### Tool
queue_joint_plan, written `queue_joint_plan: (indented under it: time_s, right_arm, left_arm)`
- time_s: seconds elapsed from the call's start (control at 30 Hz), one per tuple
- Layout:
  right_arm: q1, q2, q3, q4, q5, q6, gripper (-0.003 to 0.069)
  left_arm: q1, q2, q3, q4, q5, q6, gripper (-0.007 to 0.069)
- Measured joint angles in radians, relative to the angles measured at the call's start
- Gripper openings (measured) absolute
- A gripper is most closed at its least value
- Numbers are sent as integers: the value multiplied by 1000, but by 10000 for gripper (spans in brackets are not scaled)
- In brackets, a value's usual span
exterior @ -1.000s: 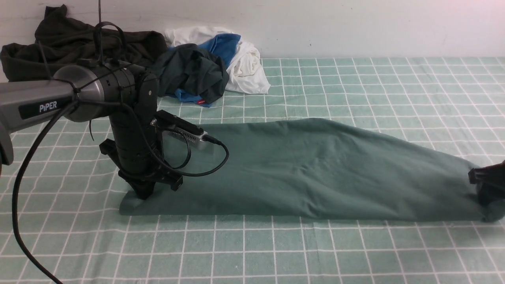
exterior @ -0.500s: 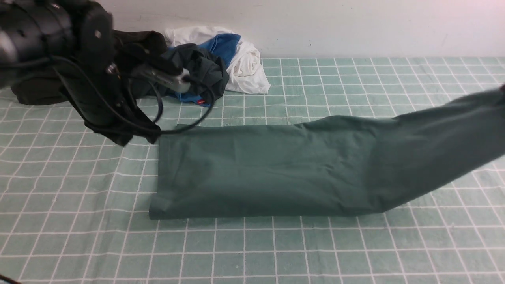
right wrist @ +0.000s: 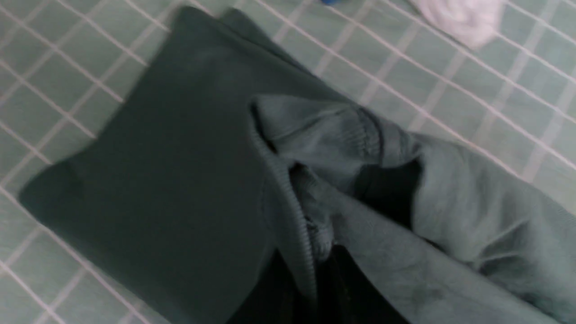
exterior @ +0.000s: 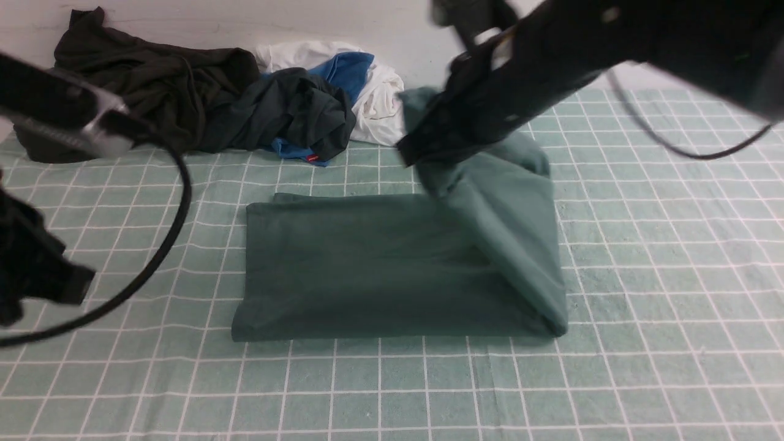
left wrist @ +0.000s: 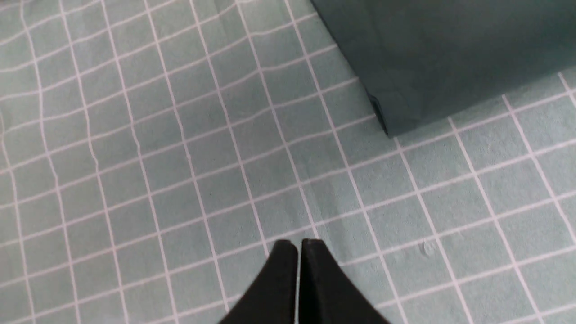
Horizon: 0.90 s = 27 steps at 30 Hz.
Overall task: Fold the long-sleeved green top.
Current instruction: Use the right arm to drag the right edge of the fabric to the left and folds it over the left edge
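We find the plain, muted sage green long-sleeved top [exterior: 367, 269] in the middle of the front view. It lies as a flattened band on the tabletop [exterior: 661, 318], which is covered in pale green cloth with a white check. The top's right-hand end is raised and doubled back toward the centre.

That end is up because the right end effector [exterior: 424, 153] is clenched on it. In the right wrist view the ribbed edge [right wrist: 294, 220] of the fabric runs down between the dark jaws at the lower middle of the frame, and gathered cloth hangs away to the lower right. We judge this to be the crosswise fold, one end carried over the flat part so the garment halves in length. The flat part serves as the anchor, with its left edge lying roughly square to the checks.

The right arm reaches in from the upper right corner of the front view and slopes down to the left, blurred, with its wrist above the fold. The left arm stands at the left edge, clear of the garment. The left end effector [left wrist: 297, 246] is clenched on nothing, its tips together over bare check, and only a corner of the top shows at the upper right of that view.

At the upper left of the front view, against the wall, a blackish-green garment [exterior: 147, 79] is heaped beside white and blue garments [exterior: 370, 86], well apart from the fold.
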Motion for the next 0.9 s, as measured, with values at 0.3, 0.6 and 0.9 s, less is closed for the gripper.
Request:
queue_joint_plan:
  time_s: [0.3,0.6,0.9]
  right_arm:
    - [135,323,-195,183,-124,30,55]
    - [135,369,-333,211,44,-50,340]
    - [98,343,-348,-9,289,-36,374]
  left_arm:
    - [0,-261,220,0,36,-22,-3]
    - [1,-405,322,-1,51,-22,-3]
    - [1,-604,422,-17,26,-69,-3]
